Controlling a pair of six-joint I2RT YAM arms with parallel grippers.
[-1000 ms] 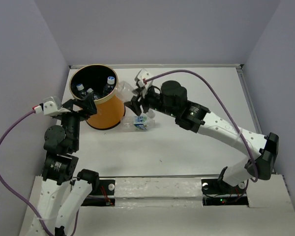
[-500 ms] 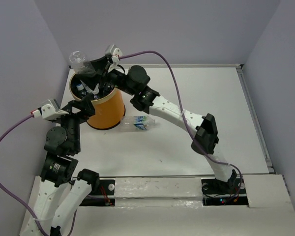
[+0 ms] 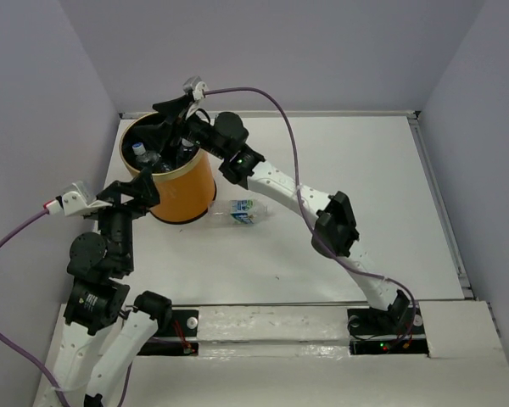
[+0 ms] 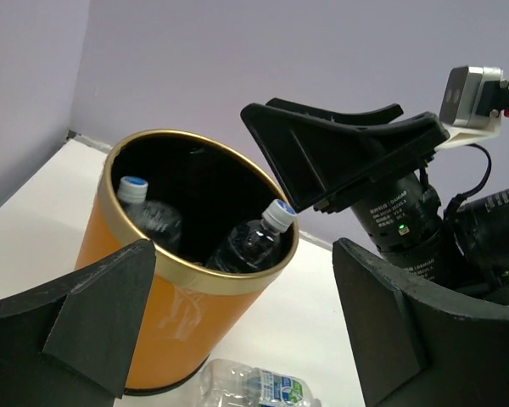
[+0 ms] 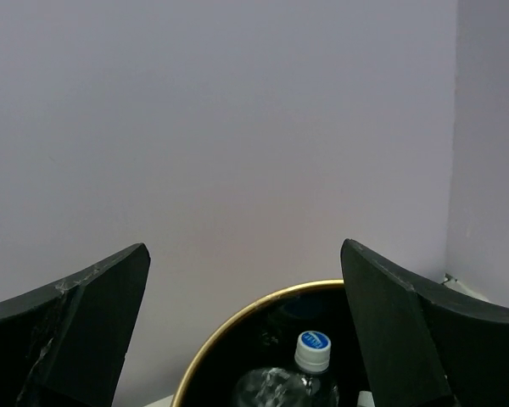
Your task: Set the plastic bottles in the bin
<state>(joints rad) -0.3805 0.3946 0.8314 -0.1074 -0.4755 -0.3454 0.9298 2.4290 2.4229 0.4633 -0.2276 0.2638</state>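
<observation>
The orange bin (image 3: 185,188) stands at the back left of the table, with bottles (image 3: 141,153) upright inside it. In the left wrist view two capped bottles (image 4: 253,242) show against the black inside of the bin (image 4: 153,314). One clear bottle (image 3: 240,210) with a blue-white label lies on the table just right of the bin, also seen as a bottle (image 4: 256,390) low in the left wrist view. My right gripper (image 3: 163,124) hangs open over the bin's mouth and holds nothing; below this gripper (image 5: 244,251) are the bin rim (image 5: 237,318) and a capped bottle (image 5: 312,351). My left gripper (image 3: 147,188) stands open and empty at the bin's near left side.
Purple walls close in the table at the back and on both sides. The right arm (image 3: 322,212) stretches across the middle of the table from its base at the near right. The right gripper's black fingers (image 4: 339,157) show above the bin in the left wrist view.
The right gripper carried a bottle from beside the bin to above it and opened; the bottle is now out of its jaws. The left arm drew back slightly to the left.
</observation>
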